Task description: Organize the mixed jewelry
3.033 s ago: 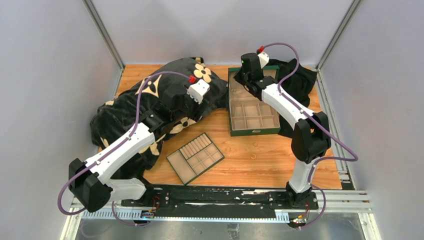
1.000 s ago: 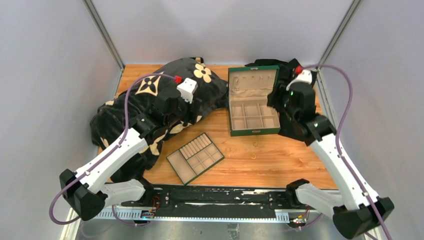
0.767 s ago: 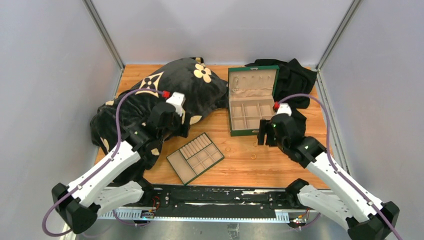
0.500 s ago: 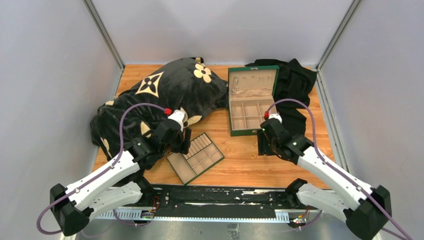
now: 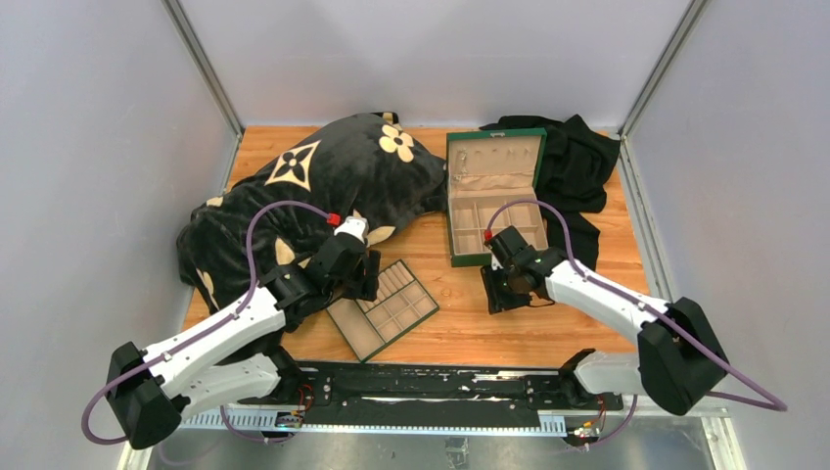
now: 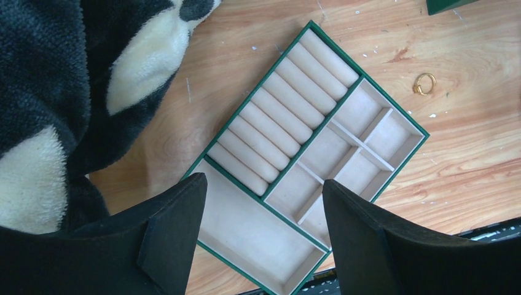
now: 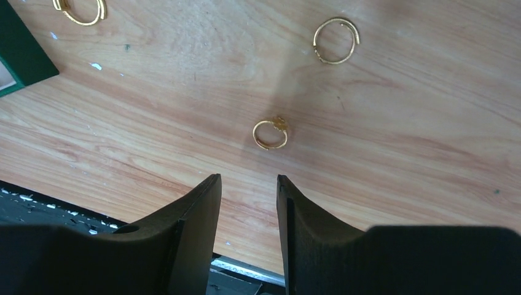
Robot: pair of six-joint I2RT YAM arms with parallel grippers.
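The right pincer [image 7: 247, 183] hangs low over the wooden surface [image 7: 399, 153], its jaws a narrow gap apart with nothing between them. A small gold ring [image 7: 270, 134] lies just beyond its tips and a larger gold hoop [image 7: 335, 40] farther off. The left pincer [image 6: 263, 184] stands wide and empty above the flat green tray [image 6: 381, 132], with a gold ring [image 6: 424, 83] on the wood near the tray's corner.

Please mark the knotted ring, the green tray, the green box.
knotted ring [image 7: 280, 123]: right wrist view, its knot
green tray [image 6: 246, 228]: left wrist view, largest compartment
green box [image 5: 468, 260]: top view, front wall
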